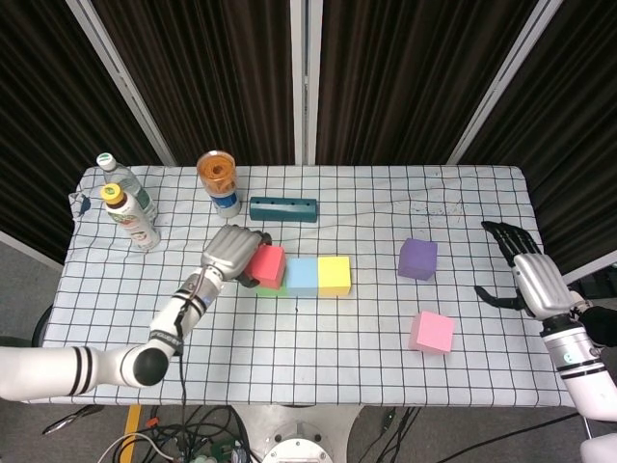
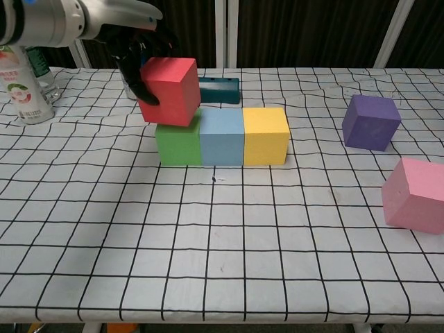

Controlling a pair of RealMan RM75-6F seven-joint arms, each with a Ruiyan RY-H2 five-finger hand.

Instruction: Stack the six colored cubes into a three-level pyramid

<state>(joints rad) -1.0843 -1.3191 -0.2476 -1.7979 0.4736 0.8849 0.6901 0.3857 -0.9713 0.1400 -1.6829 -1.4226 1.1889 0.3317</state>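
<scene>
A green cube [image 2: 177, 144], a blue cube [image 2: 221, 137] and a yellow cube [image 2: 265, 135] stand side by side in a row mid-table. My left hand [image 1: 231, 253] grips a red cube [image 2: 169, 90] and holds it tilted just over the green cube, mostly hiding that cube [image 1: 262, 288] in the head view. Whether the red cube [image 1: 267, 265] touches the green one I cannot tell. A purple cube [image 1: 417, 258] and a pink cube [image 1: 431, 332] lie apart at the right. My right hand [image 1: 528, 278] hovers open near the table's right edge, right of the purple cube.
Two bottles [image 1: 130, 214] stand at the back left. A can with an orange lid [image 1: 219, 182] and a dark teal bar [image 1: 283, 208] sit behind the cube row. The checkered tablecloth [image 1: 318, 367] covers the whole table.
</scene>
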